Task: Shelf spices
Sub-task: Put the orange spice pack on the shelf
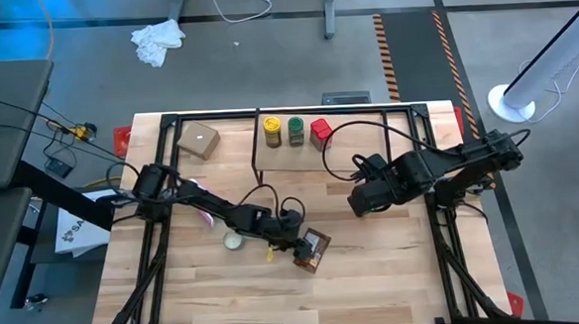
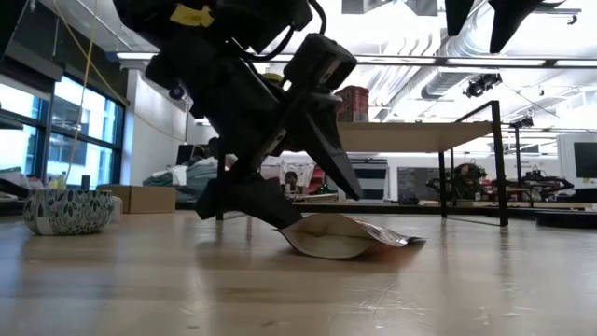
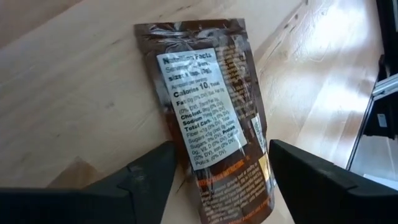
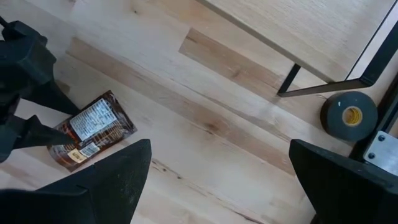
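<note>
The high camera is looking straight down on the whole table [image 1: 375,277]. The low one is facing level across it. Both wrist cameras are looking down, sharing the brown packet [image 3: 214,112], the left one much closer.

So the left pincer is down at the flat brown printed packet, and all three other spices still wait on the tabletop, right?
Not quite. The left pincer is at the flat brown printed packet, but the high view shows the yellow-lidded jar, green-lidded jar and red boxy container already on the light wooden shelf.
</note>
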Motion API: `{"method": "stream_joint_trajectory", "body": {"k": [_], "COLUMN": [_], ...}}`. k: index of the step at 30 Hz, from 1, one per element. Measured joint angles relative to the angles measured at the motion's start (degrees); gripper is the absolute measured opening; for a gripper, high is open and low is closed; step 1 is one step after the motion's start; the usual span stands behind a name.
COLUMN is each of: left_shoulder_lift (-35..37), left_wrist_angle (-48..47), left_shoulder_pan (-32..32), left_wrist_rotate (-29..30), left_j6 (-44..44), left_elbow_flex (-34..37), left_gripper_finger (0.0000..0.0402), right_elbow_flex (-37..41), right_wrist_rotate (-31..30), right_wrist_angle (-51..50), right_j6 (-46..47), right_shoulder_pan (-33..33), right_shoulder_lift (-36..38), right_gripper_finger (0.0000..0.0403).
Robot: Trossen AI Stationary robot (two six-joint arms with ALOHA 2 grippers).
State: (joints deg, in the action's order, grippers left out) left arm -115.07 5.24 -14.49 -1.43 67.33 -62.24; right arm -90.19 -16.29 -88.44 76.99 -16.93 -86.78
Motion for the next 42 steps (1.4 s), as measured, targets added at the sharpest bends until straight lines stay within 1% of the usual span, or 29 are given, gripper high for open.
{"method": "stream_joint_trajectory", "body": {"k": [5,7,8,10,13,14,17,21,23,26,30,33,37,42], "left_shoulder_lift": [-1.79,-2.17,-2.25,-2.83,-3.02,-2.89,-1.54,3.86,7.88,12.91,19.34,22.7,27.05,32.55], "left_wrist_angle": [2.99,3.25,3.26,4.22,5.73,5.89,6.13,3.49,0.73,-5.74,-10.29,-12.12,-11.98,-10.08], "left_shoulder_pan": [-0.9,-1.14,-1.22,-1.3,-1.3,-1.3,-0.91,0.92,1.74,3.12,5.75,7.18,8.01,8.97], "left_wrist_rotate": [0.71,1.71,2.1,2.74,2.6,3.02,3.05,3.55,4.58,6.57,8.21,8.42,7.87,8.15], "left_j6": [-0.01,-0.05,-0.15,-1.59,-3.09,-3.42,-6.16,-12.29,-16.3,-22.72,-28.98,-30.41,-30.27,-28.91], "left_elbow_flex": [-0.02,-0.04,-0.04,0.0,-0.04,-0.07,0.21,0.42,0.13,0.28,0.22,0.21,0.24,0.22], "left_gripper_finger": [0.0232,0.0211,0.0194,0.0145,0.0036,0.002,0.0006,0.0001,0.0001,0.0001,0.0001,0.0,0.0,0.0], "right_elbow_flex": [0.0,-0.02,-0.02,-0.02,-0.02,-0.02,-0.04,-0.11,-0.13,-0.17,1.87,5.0,7.86,6.59], "right_wrist_rotate": [0.0,0.02,0.0,-0.15,-0.97,-1.21,-2.3,-2.85,-2.94,-0.4,-0.13,-1.84,-4.79,-10.61], "right_wrist_angle": [0.0,-0.01,-0.02,-0.02,-0.02,-0.02,-0.04,0.59,2.12,3.44,4.44,9.59,16.0,14.39], "right_j6": [0.13,0.12,0.13,0.13,0.13,0.06,-0.77,-0.86,-0.9,-0.5,6.49,11.47,14.39,14.52], "right_shoulder_pan": [0.0,0.0,0.0,0.0,0.0,-0.07,-0.65,-2.24,-3.76,-6.85,-12.07,-14.67,-15.89,-15.85], "right_shoulder_lift": [0.0,0.0,0.0,0.0,0.0,0.0,0.24,2.26,3.62,4.48,3.77,3.25,3.1,3.34], "right_gripper_finger": [0.0378,0.0378,0.0378,0.0378,0.0378,0.0378,0.0378,0.0378,0.0378,0.0378,0.0372,0.0362,0.0349,0.0341]}}
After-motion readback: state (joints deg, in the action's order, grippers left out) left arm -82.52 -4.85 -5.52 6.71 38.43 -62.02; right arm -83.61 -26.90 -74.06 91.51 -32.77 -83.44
